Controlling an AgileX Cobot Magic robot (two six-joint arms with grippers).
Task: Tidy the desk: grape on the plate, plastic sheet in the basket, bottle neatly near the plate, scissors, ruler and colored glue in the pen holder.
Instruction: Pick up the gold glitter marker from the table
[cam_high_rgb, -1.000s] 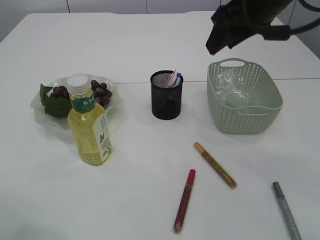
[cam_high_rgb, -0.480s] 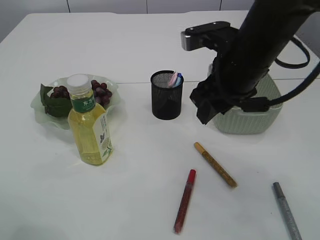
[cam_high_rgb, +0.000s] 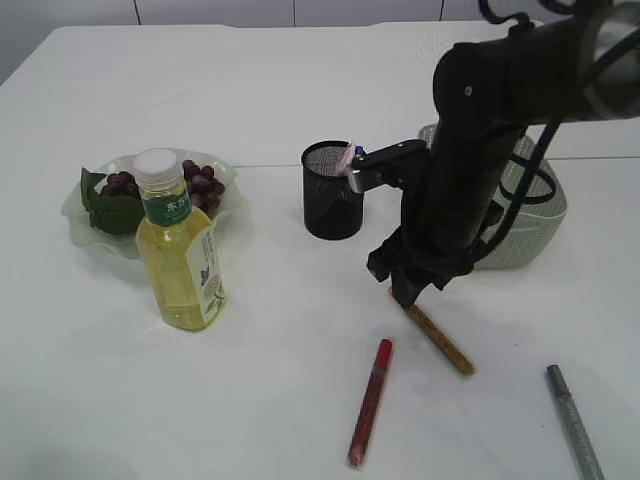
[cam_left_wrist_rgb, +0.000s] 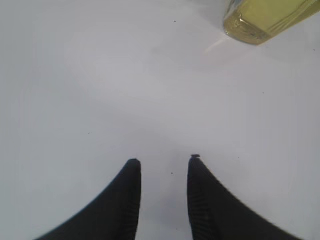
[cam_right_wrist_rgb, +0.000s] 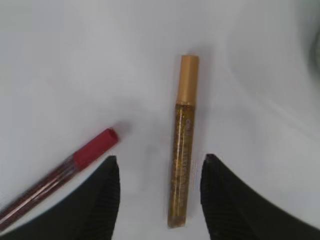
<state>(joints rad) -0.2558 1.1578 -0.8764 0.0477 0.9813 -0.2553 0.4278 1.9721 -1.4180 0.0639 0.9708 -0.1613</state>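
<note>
My right gripper (cam_high_rgb: 410, 290) hangs low over the table, open, its jaws either side of the gold glue pen (cam_right_wrist_rgb: 183, 150) without touching it. The gold glue pen (cam_high_rgb: 440, 340) lies flat in front of the basket (cam_high_rgb: 535, 215). To its left lies a red glue pen (cam_high_rgb: 369, 400), with its red cap (cam_right_wrist_rgb: 95, 145) by my left finger. A silver glue pen (cam_high_rgb: 573, 420) rests at the front right. The black mesh pen holder (cam_high_rgb: 333, 200) holds pink and blue items. Grapes (cam_high_rgb: 200, 185) sit on the plate (cam_high_rgb: 80, 215), and the bottle (cam_high_rgb: 178, 250) stands beside it. My left gripper (cam_left_wrist_rgb: 162, 160) is open over bare table.
The right arm covers most of the basket, so the plastic sheet is hidden. The bottle's base (cam_left_wrist_rgb: 265, 22) shows at the top right of the left wrist view. The table's far edge runs along the back.
The right arm swung down from above the basket to the table in front of it. Its open gripper now straddles the gold glue pen. Nothing else moved.
</note>
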